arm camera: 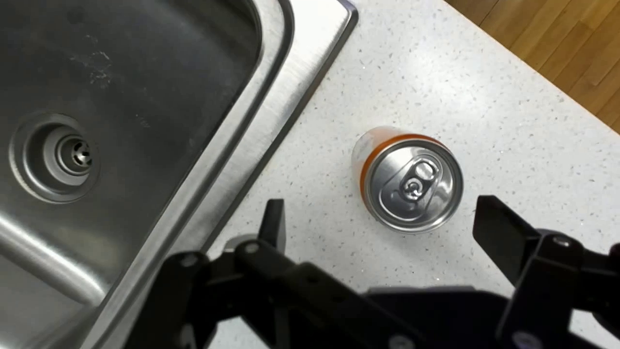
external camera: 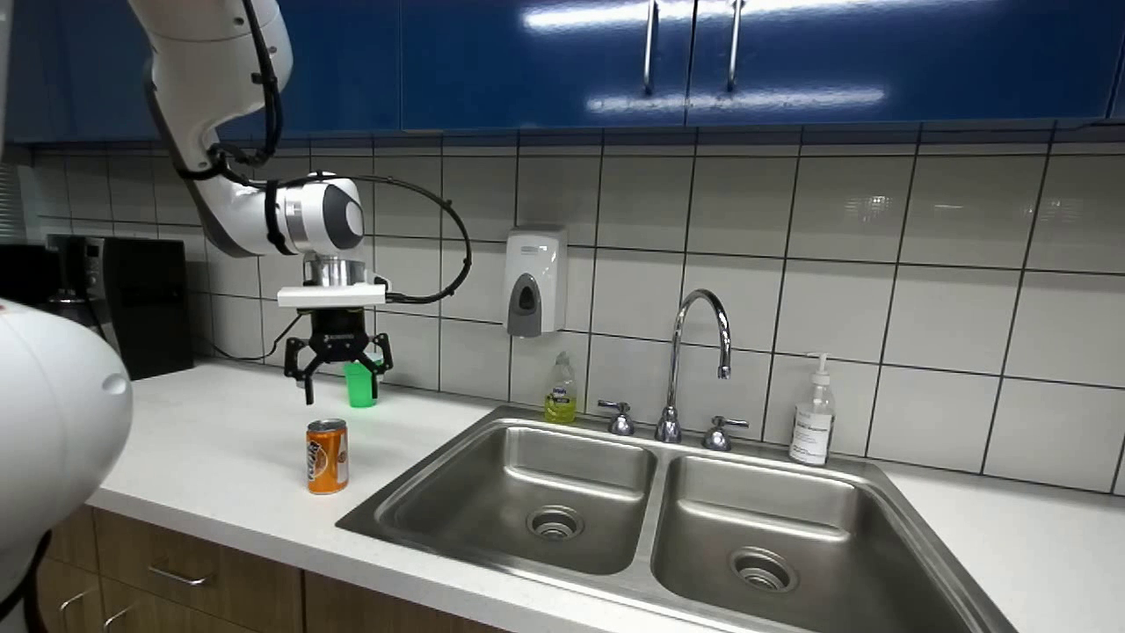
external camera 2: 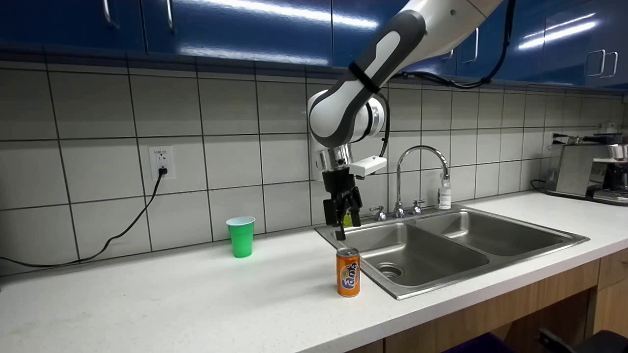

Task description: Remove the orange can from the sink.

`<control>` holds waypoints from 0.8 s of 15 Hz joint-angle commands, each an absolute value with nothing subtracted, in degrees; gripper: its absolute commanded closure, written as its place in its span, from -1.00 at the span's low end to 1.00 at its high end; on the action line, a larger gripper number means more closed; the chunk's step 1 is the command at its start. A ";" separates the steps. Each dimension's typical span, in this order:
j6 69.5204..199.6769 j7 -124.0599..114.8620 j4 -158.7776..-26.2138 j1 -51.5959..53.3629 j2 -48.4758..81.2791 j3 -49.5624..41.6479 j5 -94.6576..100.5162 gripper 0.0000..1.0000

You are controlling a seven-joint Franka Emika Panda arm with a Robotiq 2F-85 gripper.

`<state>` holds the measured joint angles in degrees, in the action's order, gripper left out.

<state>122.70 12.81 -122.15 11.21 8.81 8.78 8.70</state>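
The orange can [external camera: 328,457] stands upright on the white counter, beside the sink and not in it. It also stands there in an exterior view [external camera 2: 348,273]. The stainless double-basin sink [external camera: 652,527] lies next to it, and its near rim corner shows in the wrist view [arm camera: 232,169]. My gripper [external camera: 342,391] is open and empty, above the can and apart from it; it also shows in an exterior view [external camera 2: 348,229]. In the wrist view the can's metallic top [arm camera: 414,186] appears just ahead of the spread fingertips [arm camera: 380,217], towards the right finger.
A green cup [external camera 2: 241,238] stands near the tiled wall. A curved faucet [external camera: 675,378], a yellow soap bottle [external camera: 561,393] and a pump bottle [external camera: 813,422] stand along the sink's back. A dispenser [external camera: 538,281] hangs on the wall. Blue cabinets [external camera: 545,66] hang above.
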 commanded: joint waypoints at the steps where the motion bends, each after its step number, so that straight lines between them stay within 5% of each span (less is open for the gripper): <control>1: 122.29 11.82 -126.24 10.08 2.07 8.78 8.64 -1.00; 12: 122.44 8.52 -136.53 2.69 -10.90 1.18 9.15 -1.00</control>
